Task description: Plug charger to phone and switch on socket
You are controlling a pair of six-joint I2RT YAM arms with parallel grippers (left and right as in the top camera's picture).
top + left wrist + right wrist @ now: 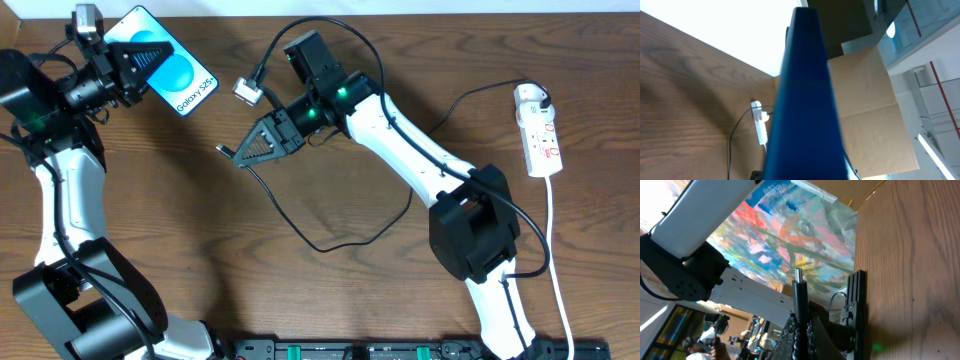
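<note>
While left end effector (150, 55) clamps half-hidden phone (192, 86), right end effector (232, 153) pinches charger (799, 300).

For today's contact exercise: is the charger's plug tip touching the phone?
Apart. The overhead view shows bare table between the plug tip and the phone.

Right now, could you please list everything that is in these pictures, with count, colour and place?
phone: one, blue screen, far left of table, held by left gripper
charger: one, black, plug tip in right gripper, cable looping over table
socket: one, white with red marks, right edge of table
wrist camera: one, silver, on right arm
table: one, brown wood
left gripper: one, black, shut on phone
right gripper: one, black, shut on charger
arms: two, white and black, left and right
</note>
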